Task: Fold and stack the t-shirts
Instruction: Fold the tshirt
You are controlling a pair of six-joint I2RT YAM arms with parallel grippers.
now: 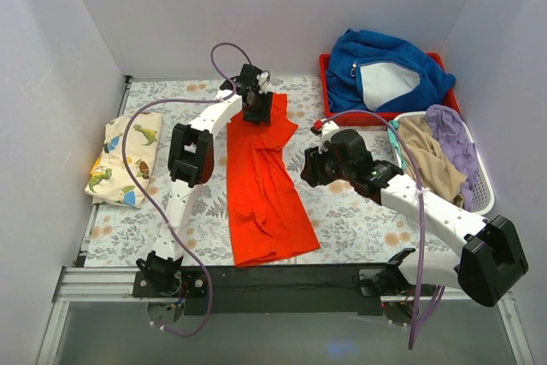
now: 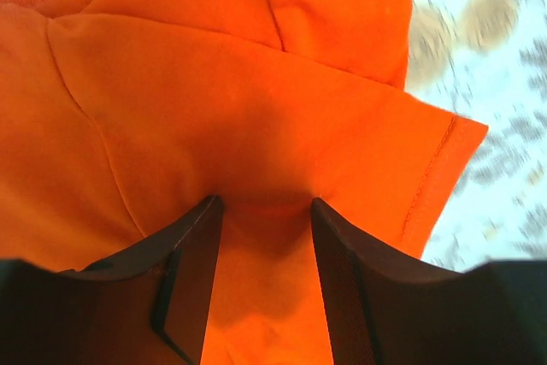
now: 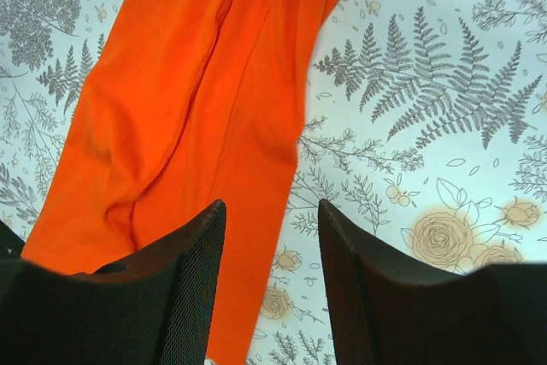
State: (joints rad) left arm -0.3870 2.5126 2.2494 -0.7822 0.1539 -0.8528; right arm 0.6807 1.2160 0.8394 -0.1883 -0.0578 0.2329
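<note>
The orange-red t-shirt (image 1: 265,185) lies folded into a long strip down the middle of the table. My left gripper (image 1: 258,108) is at its far end, jaws apart and pressed down on the cloth (image 2: 214,83), with the cloth between the fingertips (image 2: 261,203). My right gripper (image 1: 309,167) is open and empty, well above the table just right of the shirt's right edge (image 3: 197,83); its fingertips (image 3: 269,207) straddle that edge. The cream dinosaur t-shirt (image 1: 124,158) lies folded at the left edge.
A red tray (image 1: 325,66) at the back right holds the thick blue garment (image 1: 385,70). A white basket (image 1: 483,194) at the right holds beige (image 1: 423,156) and purple (image 1: 457,138) clothes. A floral cloth (image 3: 427,126) covers the table.
</note>
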